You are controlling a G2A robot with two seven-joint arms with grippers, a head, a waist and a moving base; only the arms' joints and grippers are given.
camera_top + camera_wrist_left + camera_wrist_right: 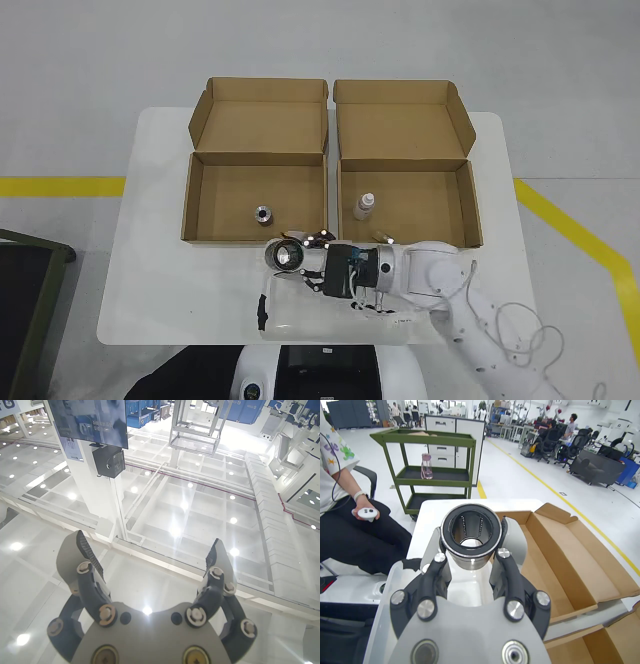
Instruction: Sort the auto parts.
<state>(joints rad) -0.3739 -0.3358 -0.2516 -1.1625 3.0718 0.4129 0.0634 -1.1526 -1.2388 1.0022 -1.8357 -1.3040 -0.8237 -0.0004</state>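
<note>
one bearing (472,561) sits clenched in my right claw (473,540); i'd carry it level into the left-of-frame box (222,198), beside the similar metal part (261,212).

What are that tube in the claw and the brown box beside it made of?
The tube looks like polished steel: shiny silver wall; its matte black ring may be rubber or plastic. The box looks like cardboard: dull brown, creased flaps.

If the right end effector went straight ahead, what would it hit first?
The way looks free over the white table; the right end effector, shut on a silver metal cylinder, might then reach the green metal cart.
</note>
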